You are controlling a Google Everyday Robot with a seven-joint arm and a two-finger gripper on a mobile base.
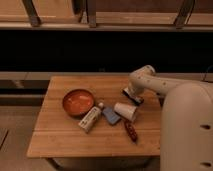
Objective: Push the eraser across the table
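Now | hand (133,95) on flat dark eraser (131,98), grip unclear | plank table (60,135) | round orange bowl (78,102)

An orange bowl (77,102) sits left. A white tube (90,120) lies by it, touching a blue pad (111,116). Right of that lies a tipped white cup (126,111), with a red thing (131,131) nearer. The gripper (134,93) is just behind the cup.

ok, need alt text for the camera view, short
A white robot arm reaches over a wooden table, its end effector down near the table's back right. In front lie an orange bowl, a white tube, a blue eraser, a tipped white cup and a small red object.
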